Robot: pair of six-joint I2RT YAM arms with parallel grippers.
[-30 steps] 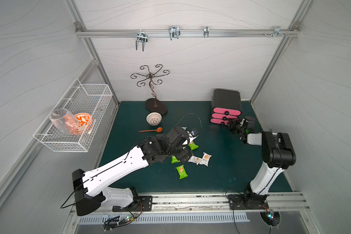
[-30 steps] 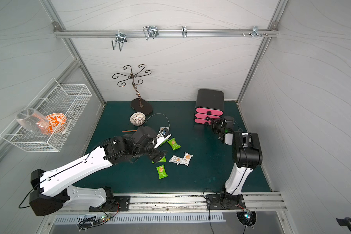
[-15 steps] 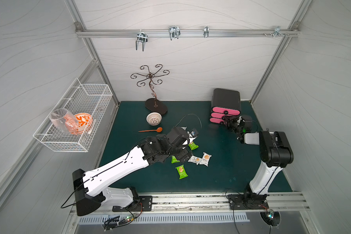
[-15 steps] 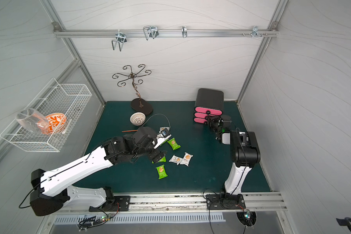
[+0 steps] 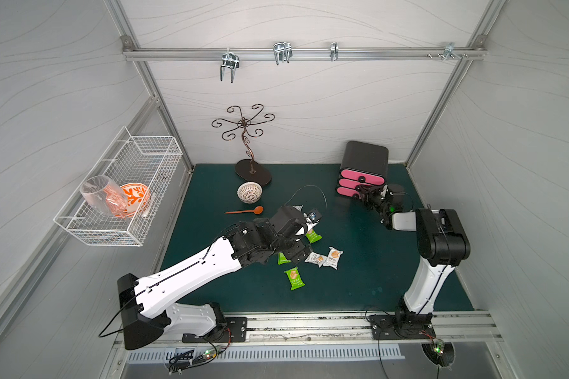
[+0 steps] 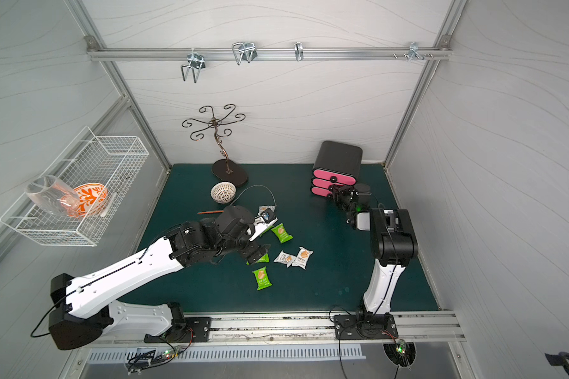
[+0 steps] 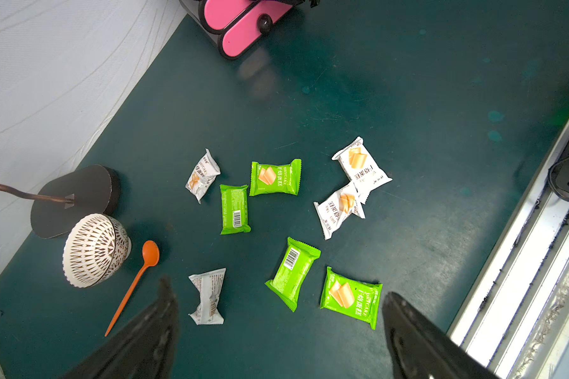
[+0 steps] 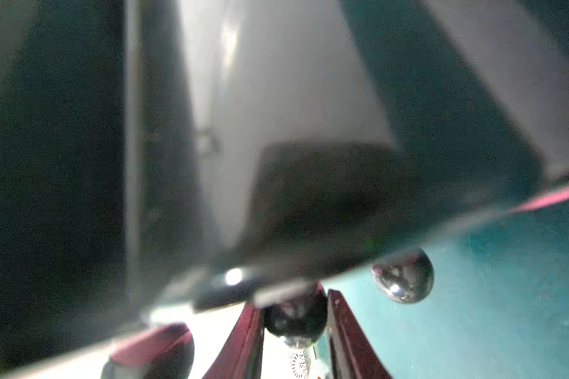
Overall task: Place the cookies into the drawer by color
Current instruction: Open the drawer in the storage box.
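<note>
On the mat (image 5: 358, 262), right gripper (image 8: 294, 305) pinches a drawer knob (image 8: 296, 323); next, pull straight out. Left gripper (image 7: 276, 288) hangs wide over cookies (image 7: 275, 177).

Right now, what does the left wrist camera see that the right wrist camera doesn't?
Only the left wrist view: four green cookie packets, four white cookie packets, a patterned bowl, an orange spoon and the open left pincer. Only the right wrist view: the right pincer closed on a black drawer knob, very close up. Both: the pink drawer fronts and the dark green mat.
</note>
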